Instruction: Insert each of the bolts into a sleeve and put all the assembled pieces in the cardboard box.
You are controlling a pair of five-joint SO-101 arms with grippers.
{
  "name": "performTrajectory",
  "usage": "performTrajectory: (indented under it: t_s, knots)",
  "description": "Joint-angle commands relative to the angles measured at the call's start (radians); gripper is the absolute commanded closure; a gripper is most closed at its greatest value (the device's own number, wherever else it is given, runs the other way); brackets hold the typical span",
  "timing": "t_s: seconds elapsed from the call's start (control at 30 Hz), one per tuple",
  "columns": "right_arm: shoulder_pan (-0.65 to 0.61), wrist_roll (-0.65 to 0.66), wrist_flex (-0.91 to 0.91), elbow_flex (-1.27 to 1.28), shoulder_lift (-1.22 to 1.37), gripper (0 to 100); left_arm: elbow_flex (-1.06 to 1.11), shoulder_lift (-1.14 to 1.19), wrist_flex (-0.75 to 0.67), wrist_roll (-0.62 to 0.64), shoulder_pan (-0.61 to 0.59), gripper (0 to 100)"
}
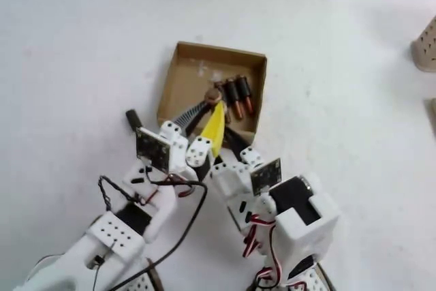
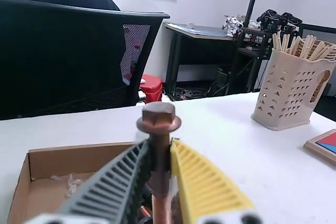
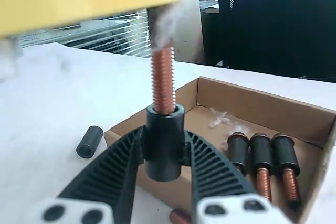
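— What does each gripper hold?

— My left gripper [image 2: 160, 149] pinches a copper bolt [image 2: 158, 121] by the shank, head on top and thread hanging free below the fingers, so the threaded end is clear to enter. My right gripper [image 3: 164, 139] is pressed onto a black sleeve [image 3: 164, 153], upright with its bore facing up, directly beneath the left one.

— Is the bolt in?

— Its tip sits at the sleeve's mouth, perhaps just inside. Most of the thread is bare above the rim, so I judge the insertion barely begun.

— Why work there?

— Both grippers hang over the near part of the cardboard box [image 1: 187, 76], which I take to be so the finished piece has little way to go. Three assembled pieces [image 3: 261, 153] lie side by side on its floor, just beyond my right gripper.

— Anything left after this?

— One loose sleeve [image 3: 89, 141] lies on the worktop [image 1: 354, 86], outside the box, near my left gripper.
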Motion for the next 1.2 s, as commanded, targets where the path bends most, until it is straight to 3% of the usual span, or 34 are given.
performTrajectory:
  t_s: [0.0,0.3,0.47,0.77,1.0,1.17]
  knots:
    - [0.008,-0.002,-0.019,0.005,-0.004,98.2,-0.017,-0.010,0.032,0.003,0.005,98]
    - [0.007,-0.002,-0.019,0.005,-0.004,98.2,-0.034,0.001,0.031,0.003,-0.044,98]
    - [0.007,-0.002,-0.019,0.005,-0.004,98.2,-0.107,0.153,0.028,0.003,-0.044,98]
    - [0.015,0.000,-0.019,0.005,-0.004,98.2,-0.084,0.458,-0.318,0.003,-0.027,98]
    - [0.016,0.000,-0.019,0.005,-0.004,98.2,-0.015,0.375,-0.275,0.003,-0.027,98]
    - [0.033,0.000,-0.019,0.006,-0.013,98.2,0.017,0.245,-0.110,0.002,-0.025,98]
